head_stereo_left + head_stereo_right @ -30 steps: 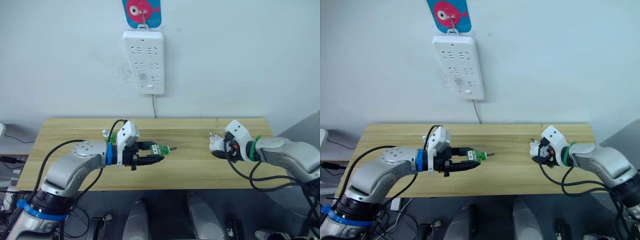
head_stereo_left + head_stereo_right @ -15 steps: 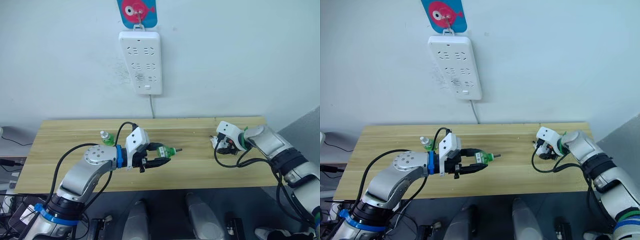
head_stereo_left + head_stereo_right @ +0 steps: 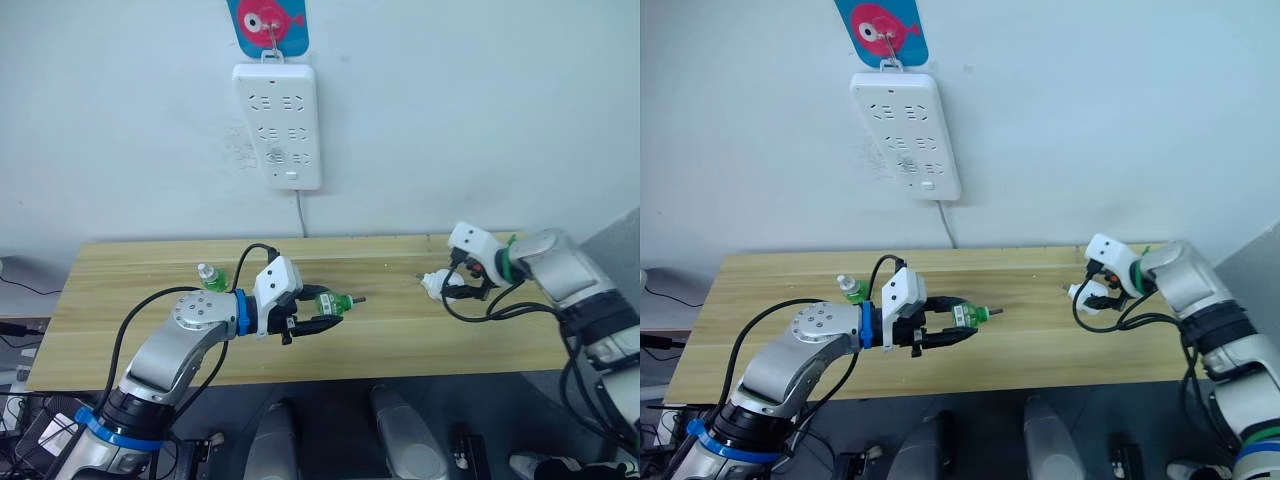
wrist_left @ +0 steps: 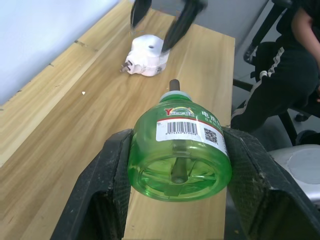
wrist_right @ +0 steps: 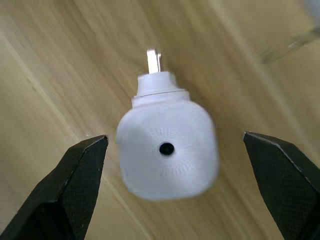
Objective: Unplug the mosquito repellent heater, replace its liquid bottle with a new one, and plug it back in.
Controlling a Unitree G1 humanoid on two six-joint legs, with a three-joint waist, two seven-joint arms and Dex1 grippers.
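Note:
My left gripper point(image 3: 322, 310) is shut on its liquid bottle point(image 3: 329, 302), a small green bottle with a dark wick stem, and holds it sideways above the table's middle. In the left wrist view the bottle point(image 4: 180, 145) sits between the two black fingers point(image 4: 107, 185). The mosquito repellent heater point(image 3: 1088, 295), white and rounded, lies on the table at the right with its prongs pointing left. My right gripper point(image 3: 452, 284) hangs open just over the heater point(image 5: 167, 150), a finger point(image 5: 75, 185) on either side and not touching. The new one point(image 3: 208, 277), green with a white cap, stands upright behind my left forearm.
A white power strip point(image 3: 278, 125) hangs on the wall above the table's back edge, its cord running down behind. The wooden table point(image 3: 400, 335) has bare room between the two grippers. A person in dark clothes point(image 4: 285, 65) sits beyond the table's right end.
My right arm has swung round and come down, so its gripper now stands over the heater lying on the table. The left gripper has kept hold of the bottle in much the same place.

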